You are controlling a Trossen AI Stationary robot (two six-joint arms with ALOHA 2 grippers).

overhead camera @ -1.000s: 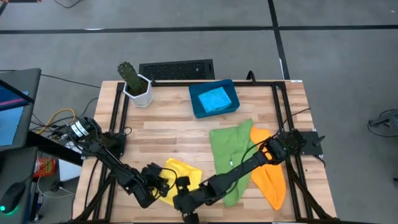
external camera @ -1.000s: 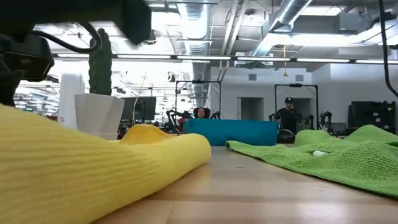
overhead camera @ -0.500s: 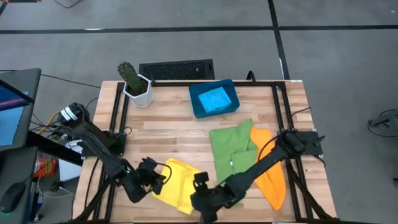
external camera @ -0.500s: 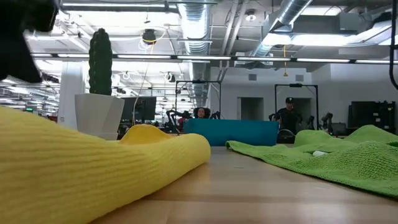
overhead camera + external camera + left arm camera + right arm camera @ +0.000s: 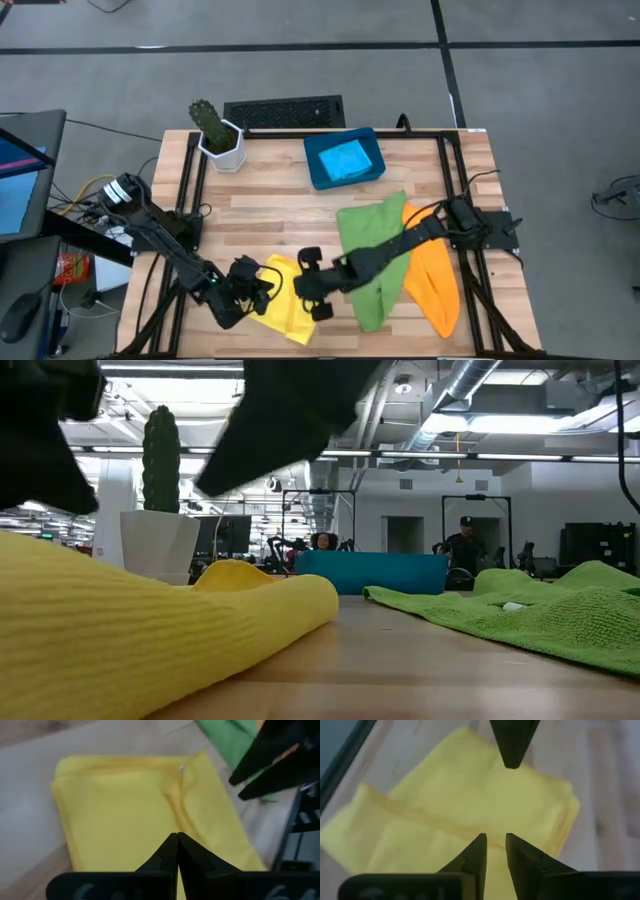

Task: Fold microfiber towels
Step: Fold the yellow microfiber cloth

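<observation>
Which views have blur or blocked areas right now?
Low view: yellow towel up close fills the foreground, soft; dark arm shapes block the top. Left wrist view: right gripper smeared. High view: sharp, evenly lit.

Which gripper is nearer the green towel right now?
Right. The right gripper hovers between the yellow towel and the green towel; the left gripper hovers over the yellow towel's left edge.

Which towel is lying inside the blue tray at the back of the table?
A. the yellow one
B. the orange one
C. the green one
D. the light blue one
D: the high view shows the light blue towel folded inside the blue tray, while the yellow towel, green towel and orange towel lie on the table.
</observation>
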